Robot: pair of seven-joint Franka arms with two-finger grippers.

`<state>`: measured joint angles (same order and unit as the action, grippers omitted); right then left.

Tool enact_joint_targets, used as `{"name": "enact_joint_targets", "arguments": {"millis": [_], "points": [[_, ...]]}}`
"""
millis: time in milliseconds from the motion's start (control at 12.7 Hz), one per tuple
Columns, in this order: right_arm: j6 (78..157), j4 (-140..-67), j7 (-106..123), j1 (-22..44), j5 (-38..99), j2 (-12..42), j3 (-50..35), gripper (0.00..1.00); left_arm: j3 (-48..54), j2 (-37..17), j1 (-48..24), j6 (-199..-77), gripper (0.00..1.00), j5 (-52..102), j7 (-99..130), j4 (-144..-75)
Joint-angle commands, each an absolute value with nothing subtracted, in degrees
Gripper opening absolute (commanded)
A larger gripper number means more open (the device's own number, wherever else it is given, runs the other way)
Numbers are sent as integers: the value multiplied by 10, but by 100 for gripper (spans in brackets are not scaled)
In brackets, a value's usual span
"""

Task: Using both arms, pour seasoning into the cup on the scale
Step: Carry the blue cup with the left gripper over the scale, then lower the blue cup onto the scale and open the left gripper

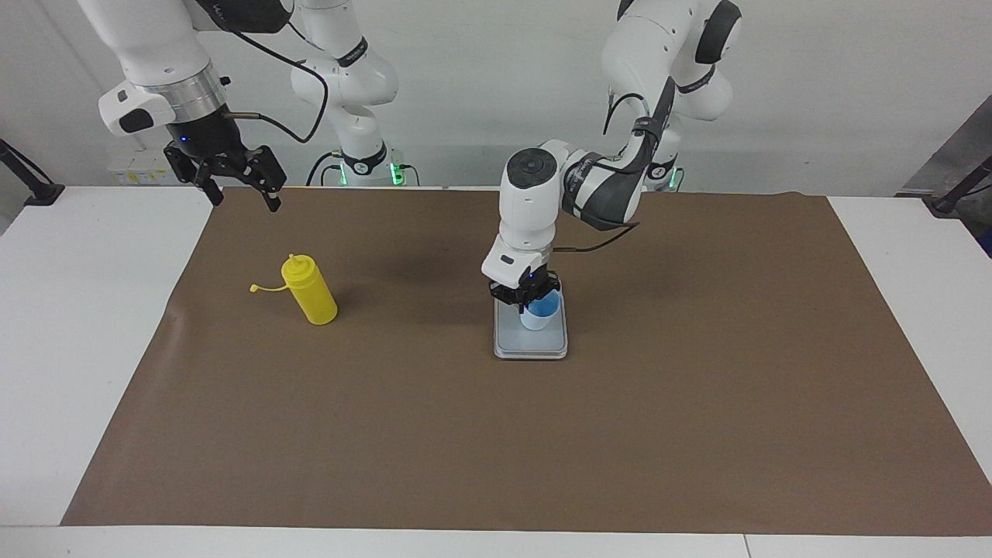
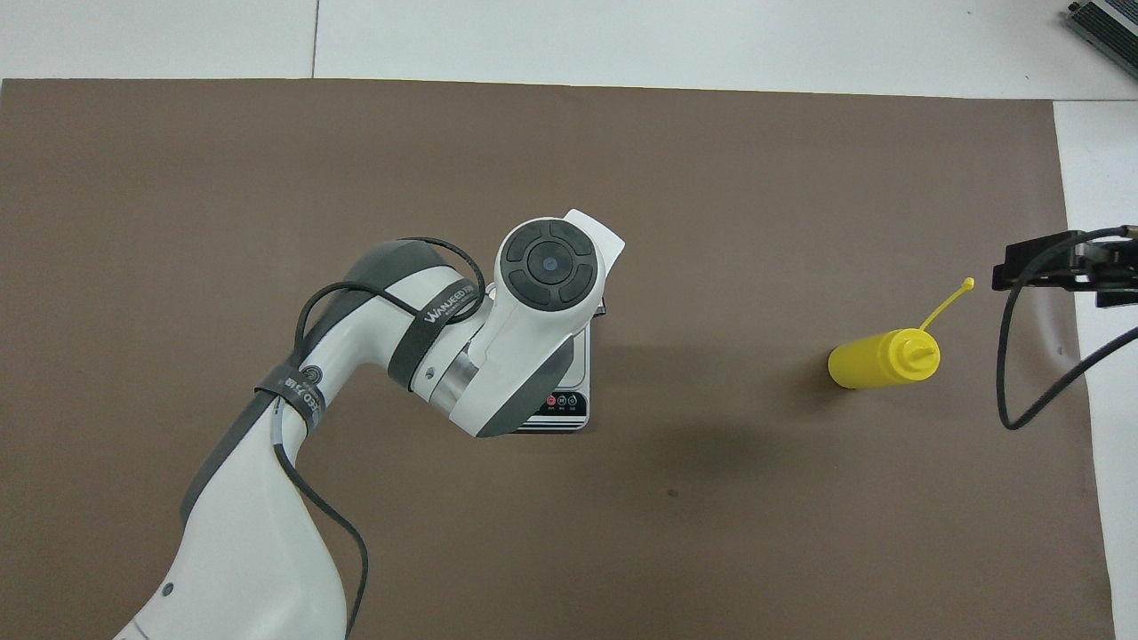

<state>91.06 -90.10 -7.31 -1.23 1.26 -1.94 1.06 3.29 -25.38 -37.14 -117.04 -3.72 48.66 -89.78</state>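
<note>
The light blue cup [image 1: 541, 314] stands on the silver-grey scale [image 1: 531, 345] in the middle of the brown mat. My left gripper [image 1: 528, 297] is down at the cup's rim and looks shut on the cup. In the overhead view my left arm hides the cup, and only the scale's display strip [image 2: 556, 411] shows. The yellow seasoning bottle [image 1: 310, 293] stands upright toward the right arm's end, cap hanging off on its tether; it also shows in the overhead view [image 2: 880, 358]. My right gripper [image 1: 242, 180] is open and empty, raised over the mat's right edge.
A brown mat [image 1: 697, 403] covers most of the white table [image 1: 77, 325]. The right gripper's tip [image 2: 1058, 262] shows at the overhead view's edge, beside the bottle's cap. Black clamp arms [image 1: 23, 178] stand at the table's ends.
</note>
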Motion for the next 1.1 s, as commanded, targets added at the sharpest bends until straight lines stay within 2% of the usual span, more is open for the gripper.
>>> {"name": "enact_joint_targets", "arguments": {"millis": [0, 79, 158, 237, 552, 788, 1025], "points": [[920, -906, -55, -23, 18, -21, 6, 100, 25, -265, -382, -1160, 0, -64, 499, -891], [920, -906, -55, -23, 18, -21, 6, 100, 25, -265, -382, -1160, 0, -67, 498, -891], [919, -906, -55, -23, 18, -21, 6, 100, 25, -265, -382, -1159, 16, -68, 497, -891], [919, -907, -55, -23, 18, -22, 6, 100, 25, -265, -382, -1159, 28, -70, 497, -890], [919, -921, -54, -22, 18, -28, 6, 100, 25, -266, -383, -1151, 35, -76, 496, -886], [918, -935, -54, -25, 18, -36, 7, 100, 25, -268, -383, -1117, 35, -76, 495, -875], [921, -971, -55, -27, 18, -54, 8, 100, 26, -280, -384, -1088, 35, -76, 494, -836]]}}
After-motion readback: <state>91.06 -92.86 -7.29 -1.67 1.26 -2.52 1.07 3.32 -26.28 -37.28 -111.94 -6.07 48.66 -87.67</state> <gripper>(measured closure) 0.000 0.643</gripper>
